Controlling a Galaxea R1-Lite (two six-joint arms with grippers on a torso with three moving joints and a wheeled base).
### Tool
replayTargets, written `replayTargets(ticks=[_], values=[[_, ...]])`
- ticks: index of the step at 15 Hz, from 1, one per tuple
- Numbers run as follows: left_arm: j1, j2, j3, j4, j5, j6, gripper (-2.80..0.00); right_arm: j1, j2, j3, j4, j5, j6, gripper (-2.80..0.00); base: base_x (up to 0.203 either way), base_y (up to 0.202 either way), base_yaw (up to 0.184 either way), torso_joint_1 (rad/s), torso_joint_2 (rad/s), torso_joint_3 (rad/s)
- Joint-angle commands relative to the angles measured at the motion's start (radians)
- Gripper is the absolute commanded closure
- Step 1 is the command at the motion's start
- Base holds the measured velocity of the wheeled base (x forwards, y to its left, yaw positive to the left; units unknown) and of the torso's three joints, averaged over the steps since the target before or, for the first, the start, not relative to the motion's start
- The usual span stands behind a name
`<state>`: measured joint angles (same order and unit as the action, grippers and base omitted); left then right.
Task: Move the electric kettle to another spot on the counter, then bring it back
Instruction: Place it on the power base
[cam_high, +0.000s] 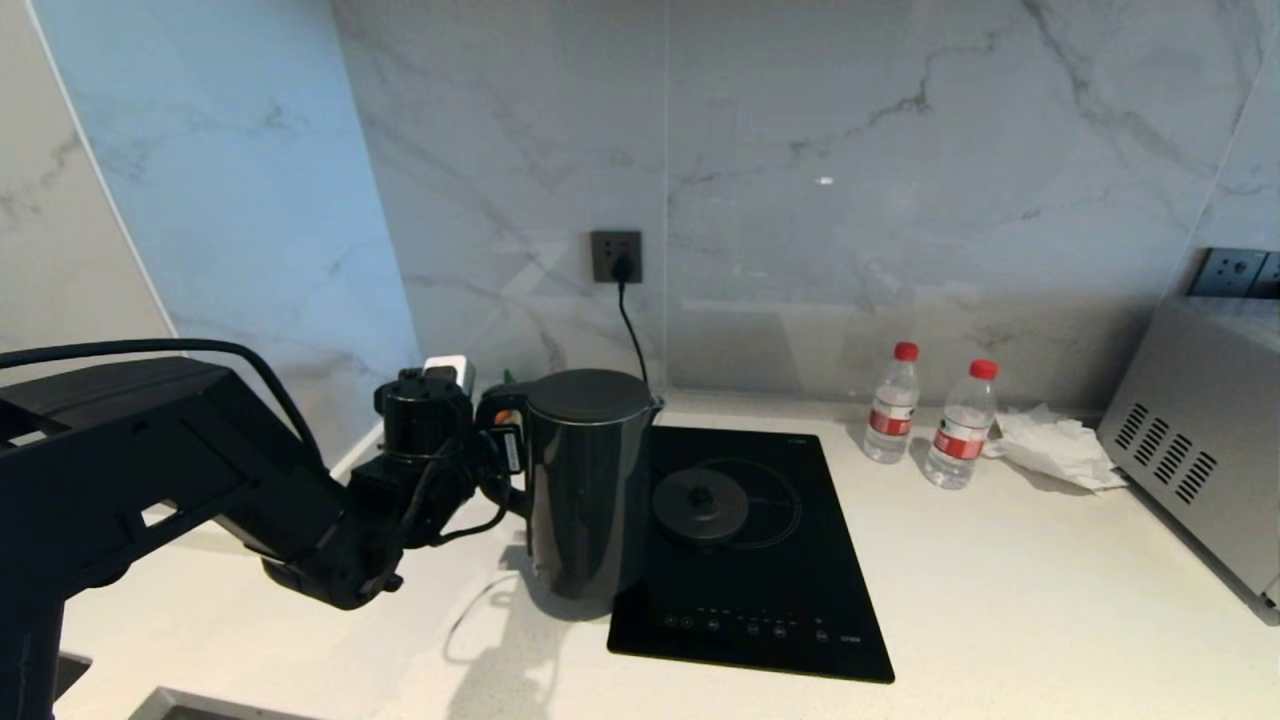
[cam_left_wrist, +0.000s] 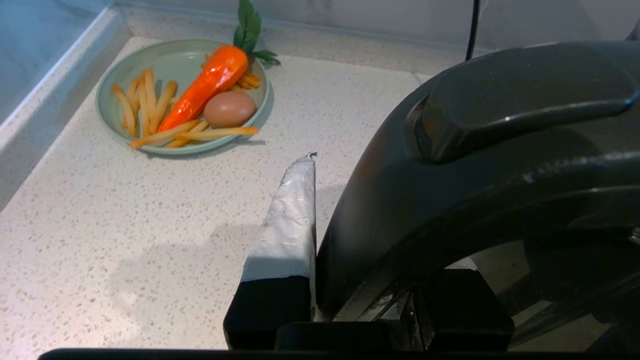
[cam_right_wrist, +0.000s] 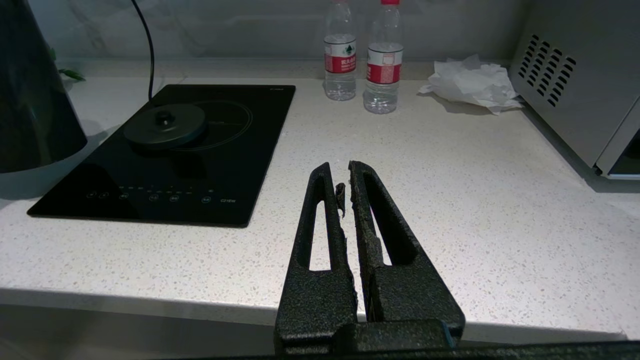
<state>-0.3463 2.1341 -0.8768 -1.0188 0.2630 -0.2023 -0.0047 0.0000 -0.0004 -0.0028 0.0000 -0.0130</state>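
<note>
Gripping the electric kettle (cam_high: 585, 480) handle — left pincer (cam_high: 497, 450).

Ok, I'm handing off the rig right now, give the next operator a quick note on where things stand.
Left gripper: shut on the electric kettle, at its handle.
Right gripper: shut, holds nothing, parked over the counter's front edge.
Kettle: off its base disc, which sits on the cooktop; kettle is at the cooktop's left edge. Whether it rests on the counter is unclear.
Left: set it down, then return it to the base.
</note>
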Motion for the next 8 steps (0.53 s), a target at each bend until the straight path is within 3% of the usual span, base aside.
replayTargets(ticks=[1,5,8], values=[[-0.015,-0.014,-0.01,-0.006,0.002,-0.003,0.0,0.0,0.0,0.0,0.0,0.0,-0.001,0.0,0.0,0.0,0.0,0.0,0.0,0.0],[-0.053,-0.011,-0.033,0.027,0.012,-0.025,0.0,0.0,0.0,0.0,0.0,0.0,-0.001,0.0,0.0,0.0,0.0,0.0,0.0,0.0],[-0.075,-0.015,-0.111,0.122,0.021,-0.059,0.0,0.0,0.0,0.0,0.0,0.0,-0.001,0.0,0.0,0.0,0.0,0.0,0.0,0.0]])
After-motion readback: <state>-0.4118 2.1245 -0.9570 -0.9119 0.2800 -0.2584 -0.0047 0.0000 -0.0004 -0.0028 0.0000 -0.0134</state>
